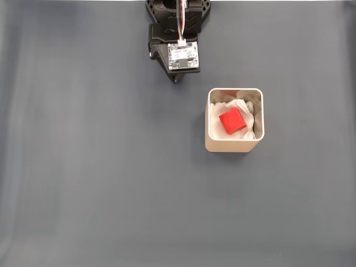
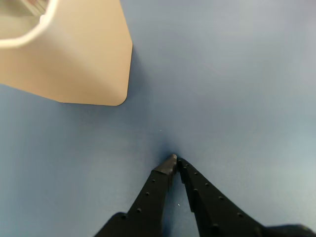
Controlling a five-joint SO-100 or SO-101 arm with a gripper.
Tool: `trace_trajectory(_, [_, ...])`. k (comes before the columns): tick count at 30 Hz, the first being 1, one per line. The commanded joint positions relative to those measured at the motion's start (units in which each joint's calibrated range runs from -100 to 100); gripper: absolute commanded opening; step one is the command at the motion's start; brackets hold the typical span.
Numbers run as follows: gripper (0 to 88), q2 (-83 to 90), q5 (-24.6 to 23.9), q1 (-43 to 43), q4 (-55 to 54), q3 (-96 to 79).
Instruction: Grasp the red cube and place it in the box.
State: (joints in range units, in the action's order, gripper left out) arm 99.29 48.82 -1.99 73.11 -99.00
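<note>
Currently the red cube (image 1: pixel 232 120) lies inside the box (image 1: pixel 233 146), resting on crumpled white padding (image 1: pixel 219 113) near the middle of the opening. Seen in the fixed view, the cube has no long axis; it sits turned slightly, its edges at a small angle to the box walls, one flat face up. The box stands upright on the dark grey worktop (image 1: pixel 83 167), to the right of centre in that view, its square mouth facing the camera and its sides roughly parallel to the picture edges.

The arm's base and wrist (image 1: pixel 179 39) sit at the top edge of the fixed view, up and left of the box and apart from it.

In the wrist view, the fingers (image 2: pixel 176 161) enter from the bottom edge, their black tips drawn together with hardly any gap, gripping nothing. They point at bare worktop (image 2: pixel 237 89). The box (image 2: pixel 74 59) shows at upper left, well apart from the tips.
</note>
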Motion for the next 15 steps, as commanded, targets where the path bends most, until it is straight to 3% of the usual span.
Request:
trace_trajectory(1, [0.1, 0.6, -1.1, 0.2, 3.1, -0.8])
trace_trajectory(15, [0.2, 0.7, -3.8, -0.3, 2.5, -0.8])
